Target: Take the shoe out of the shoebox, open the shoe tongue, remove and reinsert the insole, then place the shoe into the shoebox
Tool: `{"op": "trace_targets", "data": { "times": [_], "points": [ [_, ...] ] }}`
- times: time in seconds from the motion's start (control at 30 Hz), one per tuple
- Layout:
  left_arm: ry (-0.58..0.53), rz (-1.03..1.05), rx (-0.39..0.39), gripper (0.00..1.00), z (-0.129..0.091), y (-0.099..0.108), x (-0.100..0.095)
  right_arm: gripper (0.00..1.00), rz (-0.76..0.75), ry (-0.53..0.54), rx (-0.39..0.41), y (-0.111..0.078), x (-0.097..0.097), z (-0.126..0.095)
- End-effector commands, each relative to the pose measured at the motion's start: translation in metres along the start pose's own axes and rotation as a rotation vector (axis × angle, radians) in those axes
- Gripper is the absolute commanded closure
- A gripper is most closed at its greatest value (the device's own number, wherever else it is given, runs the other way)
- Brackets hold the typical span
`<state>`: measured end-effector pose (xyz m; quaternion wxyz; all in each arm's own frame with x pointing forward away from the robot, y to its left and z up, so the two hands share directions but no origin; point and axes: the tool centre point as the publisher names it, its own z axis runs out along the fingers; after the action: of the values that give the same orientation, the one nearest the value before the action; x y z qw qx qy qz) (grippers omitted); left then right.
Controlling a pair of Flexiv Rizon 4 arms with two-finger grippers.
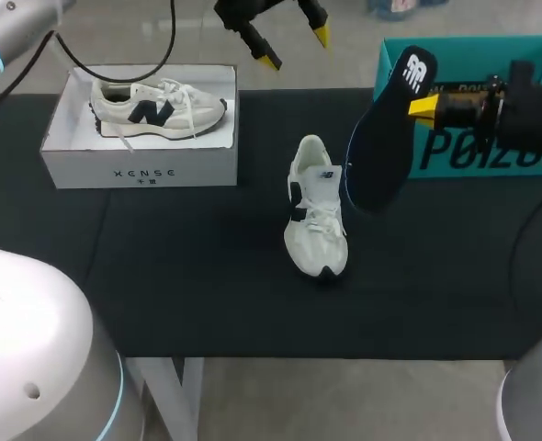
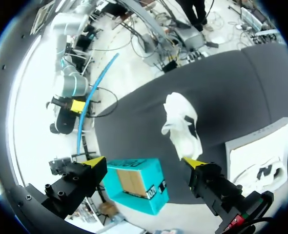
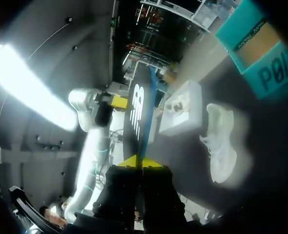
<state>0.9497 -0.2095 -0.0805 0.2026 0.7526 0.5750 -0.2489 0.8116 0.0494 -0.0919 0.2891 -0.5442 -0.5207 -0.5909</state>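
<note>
Matt black cloth table cover (image 1: 207, 294), white matt cardboard shoebox (image 1: 142, 170), soft cloth shoe (image 1: 315, 220) (woven laces), smooth dark insole (image 1: 381, 147), teal cardboard box (image 1: 473, 55).

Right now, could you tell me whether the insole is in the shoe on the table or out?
Out. The right end effector grips the dark insole in the air, clear of the white shoe.

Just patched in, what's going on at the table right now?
The right gripper is shut on the dark insole, holding it in the air beside the white shoe sitting on the black table. The left gripper hangs open above its far edge, holding nothing. A second shoe sits in the white shoebox.
</note>
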Motion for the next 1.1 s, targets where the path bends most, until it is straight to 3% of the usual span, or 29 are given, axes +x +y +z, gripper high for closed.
{"op": "trace_targets", "data": {
  "times": [0.03, 0.2, 0.4, 0.53, 0.77, 0.9, 1.1],
  "points": [
    [-0.206, -0.005, -0.041, 0.0, -0.007, -0.021, 0.01, 1.0, 0.023, -0.015, 0.052, 0.023, -0.005, 0.012],
    [-0.323, 0.024, -0.147, 0.0, -0.01, -0.028, 0.007, 1.0, 0.059, -0.036, 0.071, 0.045, -0.009, 0.021],
    [-0.474, 0.036, -0.193, 0.0, 0.0, -0.036, 0.001, 1.0, 0.079, -0.077, 0.112, 0.066, -0.007, 0.034],
    [-0.506, 0.024, -0.213, 0.0, 0.006, -0.035, -0.001, 1.0, 0.189, -0.045, 0.129, 0.074, -0.008, 0.041],
    [-0.644, 0.046, -0.29, 0.0, 0.016, -0.034, -0.001, 1.0, 0.234, -0.111, 0.18, 0.08, -0.011, 0.054],
    [-0.746, 0.042, -0.277, 0.0, 0.017, -0.032, -0.002, 1.0, 0.219, -0.131, 0.196, 0.083, -0.012, 0.062],
    [-0.81, 0.1, -0.237, 0.0, 0.023, -0.035, -0.009, 1.0, 0.236, -0.13, 0.229, 0.083, -0.014, 0.075]
  ]
}}
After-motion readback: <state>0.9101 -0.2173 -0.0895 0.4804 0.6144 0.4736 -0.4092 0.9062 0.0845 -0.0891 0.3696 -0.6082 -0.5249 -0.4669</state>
